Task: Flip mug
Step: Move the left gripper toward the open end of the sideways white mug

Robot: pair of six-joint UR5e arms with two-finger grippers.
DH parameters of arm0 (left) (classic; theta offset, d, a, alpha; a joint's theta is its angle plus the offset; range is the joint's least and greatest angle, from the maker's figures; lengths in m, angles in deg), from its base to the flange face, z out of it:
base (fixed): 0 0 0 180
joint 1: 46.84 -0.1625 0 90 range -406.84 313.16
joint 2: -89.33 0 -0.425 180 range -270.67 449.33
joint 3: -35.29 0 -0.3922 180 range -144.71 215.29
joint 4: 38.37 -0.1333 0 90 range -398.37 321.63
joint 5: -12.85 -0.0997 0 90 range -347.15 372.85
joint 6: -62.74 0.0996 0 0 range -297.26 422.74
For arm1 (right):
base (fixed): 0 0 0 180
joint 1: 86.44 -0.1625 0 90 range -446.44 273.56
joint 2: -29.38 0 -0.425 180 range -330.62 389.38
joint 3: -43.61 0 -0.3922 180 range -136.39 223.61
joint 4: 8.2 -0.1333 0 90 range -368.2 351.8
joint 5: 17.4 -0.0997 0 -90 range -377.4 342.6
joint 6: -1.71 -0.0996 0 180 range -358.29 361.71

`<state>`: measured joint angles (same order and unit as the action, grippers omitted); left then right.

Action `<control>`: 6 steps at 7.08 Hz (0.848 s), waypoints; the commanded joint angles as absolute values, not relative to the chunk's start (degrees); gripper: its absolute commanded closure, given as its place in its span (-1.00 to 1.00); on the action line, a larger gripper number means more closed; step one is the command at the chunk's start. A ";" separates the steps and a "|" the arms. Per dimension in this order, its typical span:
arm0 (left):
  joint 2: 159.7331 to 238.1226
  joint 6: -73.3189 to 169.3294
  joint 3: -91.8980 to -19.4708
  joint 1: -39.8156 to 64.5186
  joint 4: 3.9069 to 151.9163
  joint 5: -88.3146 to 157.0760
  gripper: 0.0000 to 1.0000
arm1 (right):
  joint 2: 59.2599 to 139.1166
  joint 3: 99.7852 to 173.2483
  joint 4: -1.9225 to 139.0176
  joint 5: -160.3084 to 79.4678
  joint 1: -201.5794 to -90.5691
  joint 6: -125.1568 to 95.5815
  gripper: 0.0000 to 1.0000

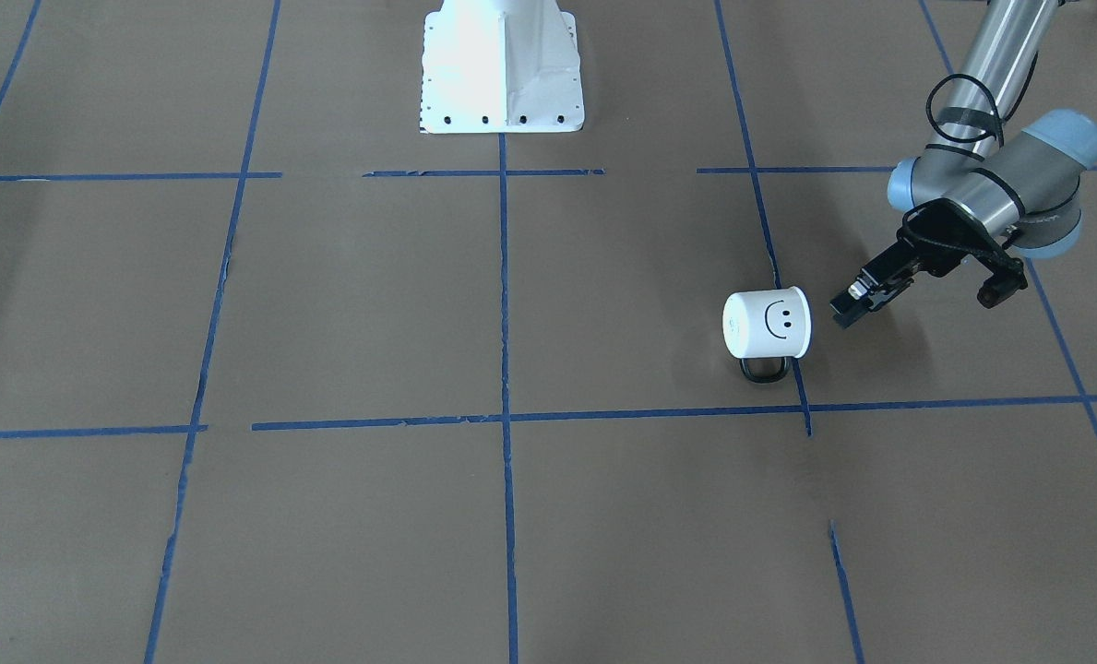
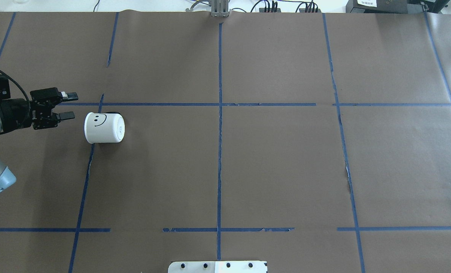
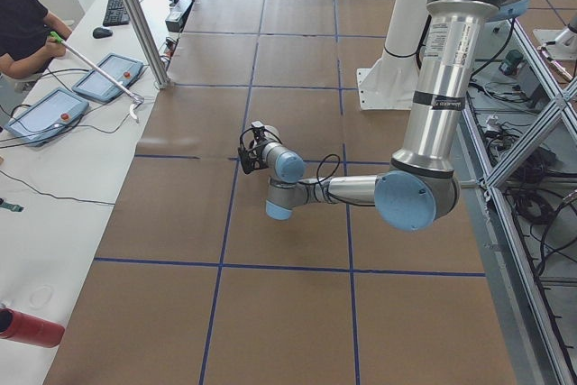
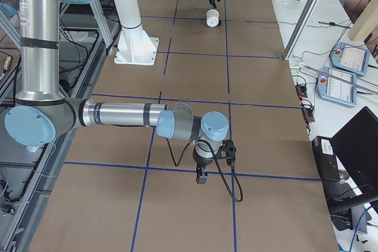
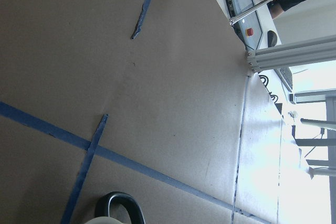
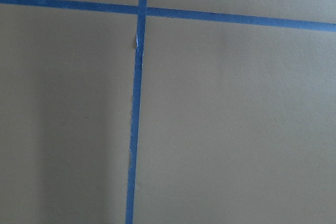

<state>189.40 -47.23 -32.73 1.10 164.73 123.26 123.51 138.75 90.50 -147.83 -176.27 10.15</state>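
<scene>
At the left end of the bench (image 2: 278, 163), the left tool (image 2: 68, 105) hangs with its jaws spread and empty. Its tips aim at the mug (image 2: 104, 127), just beside it but not touching. The mug lies on its side, mouth toward the tool and smiley up, with its dark handle (image 2: 110, 112) low on the far side.

The risk, as I judge it, is a fingertip striking the rim instead of entering, which would shove or roll the round body away. A pinch on the thin wall could also slip while the mug is tipped upright. Nothing stands between tool and mug.

Blue tape lines (image 2: 219, 113) cross the bench. Well off to the right, the right tool (image 4: 201, 175) hangs low over it; I cannot tell whether it is spread or closed.
</scene>
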 commanded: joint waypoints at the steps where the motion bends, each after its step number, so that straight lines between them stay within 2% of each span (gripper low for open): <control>1: 192.32 -48.43 -29.59 0.53 166.42 123.32 -1.00 | 123.51 138.80 90.50 -147.83 -176.27 10.15 -1.00; 5: 195.07 -48.80 -26.68 -2.89 166.51 123.24 -0.96 | 123.51 138.80 90.50 -147.83 -176.27 10.15 -1.00; 6: 195.68 -48.97 -26.68 -2.90 166.51 123.15 -0.59 | 123.51 138.80 90.50 -147.83 -176.27 10.15 -1.00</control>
<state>195.14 -48.85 -26.91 -2.46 166.50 123.23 123.51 138.80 90.50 -147.83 -176.27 10.15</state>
